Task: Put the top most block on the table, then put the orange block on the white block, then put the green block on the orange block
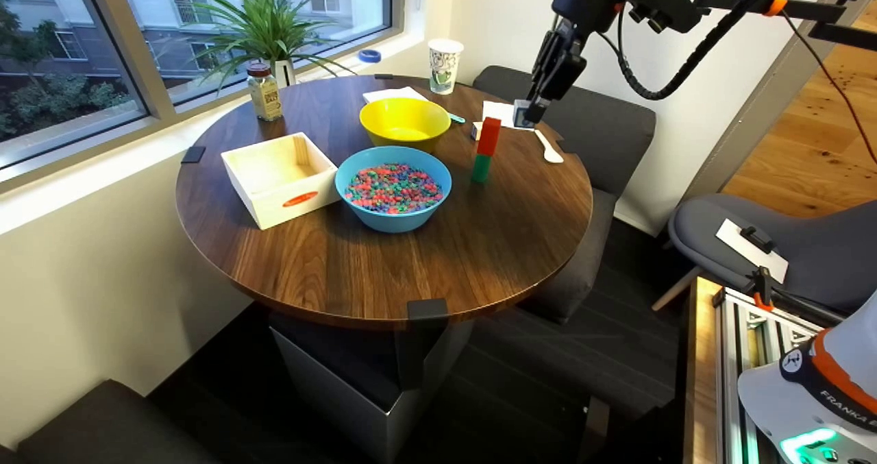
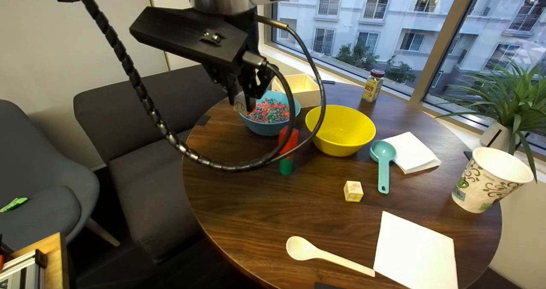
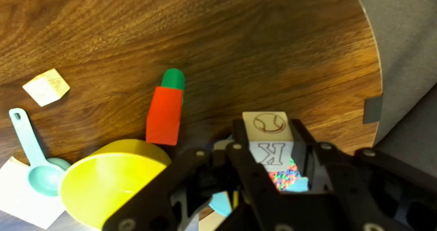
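My gripper (image 3: 268,130) is shut on a pale block (image 3: 269,139) printed with a K and a baseball. It holds this block in the air above the table (image 1: 384,265), as both exterior views show (image 1: 523,114) (image 2: 240,103). The orange block (image 1: 488,137) stands upright on the green block (image 1: 482,168), which rests on the table. The wrist view shows the orange block (image 3: 165,116) and green block (image 3: 173,78) left of the gripper. A white block (image 2: 353,191) with faint printed marks lies alone on the table; the orange block partly hides it in an exterior view (image 1: 476,131).
A yellow bowl (image 2: 340,131) and a blue bowl (image 1: 392,221) of coloured beads stand near the stack. A wooden box (image 1: 274,176), teal scoops (image 2: 383,169), white napkins (image 2: 416,255), a pale spoon (image 2: 328,257) and a paper cup (image 2: 490,180) are also on the table.
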Tool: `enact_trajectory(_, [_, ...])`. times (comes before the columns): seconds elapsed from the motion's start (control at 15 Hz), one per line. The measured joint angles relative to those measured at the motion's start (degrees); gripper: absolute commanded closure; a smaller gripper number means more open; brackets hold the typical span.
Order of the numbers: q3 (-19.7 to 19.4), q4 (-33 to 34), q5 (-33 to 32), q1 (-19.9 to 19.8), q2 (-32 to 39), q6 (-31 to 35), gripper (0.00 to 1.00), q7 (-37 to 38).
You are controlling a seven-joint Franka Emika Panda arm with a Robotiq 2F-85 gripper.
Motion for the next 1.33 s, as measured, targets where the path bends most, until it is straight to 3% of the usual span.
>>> enact_trajectory(0.53, [-0.79, -4.06, 0.11, 0.01, -2.94, -0.31, 0.66, -4.06])
enact_trajectory(0.6, [-0.79, -4.06, 0.11, 0.01, -2.95, -0.31, 0.91, -4.07])
enact_trajectory(0.73, [-0.79, -4.08, -0.32, -0.01, -2.9, -0.31, 0.91, -3.64])
enact_trajectory(1.07, [0.51, -6.73, -5.71, -0.07, -2.84, 0.15, 0.91, 7.31])
enact_trajectory(1.33, [1.94, -10.58, -6.27, -0.06, -2.82, 3.49, 0.91, 16.48])
